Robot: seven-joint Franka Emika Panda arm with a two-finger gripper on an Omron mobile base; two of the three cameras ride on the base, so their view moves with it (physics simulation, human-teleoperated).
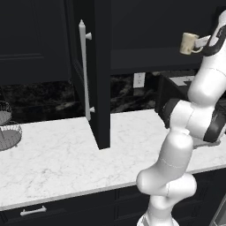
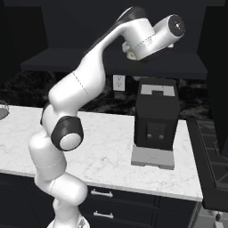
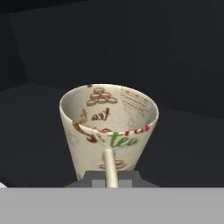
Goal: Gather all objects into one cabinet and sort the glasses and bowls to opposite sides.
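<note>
A cream mug (image 1: 190,43) printed with "tea" markings hangs upright in the open black cabinet (image 1: 101,88), just above its dark shelf (image 1: 150,60). My gripper (image 1: 203,42) is shut on the mug's handle from the right. In the hand view the mug (image 3: 109,124) stands straight ahead with its handle (image 3: 109,168) pinched in my gripper (image 3: 112,178), and the dark cabinet floor lies under it. The cabinet door with its long white bar handle (image 1: 84,70) stands open to the left. In the right base view my hand reaches in over the shelf (image 2: 67,60).
A black coffee machine (image 2: 156,116) stands on the marble counter (image 1: 57,159) under the shelf, right of the arm. A wire basket (image 1: 9,128) sits at the counter's far left. A wall outlet (image 1: 139,80) is behind. A stove edge (image 2: 213,151) borders the right.
</note>
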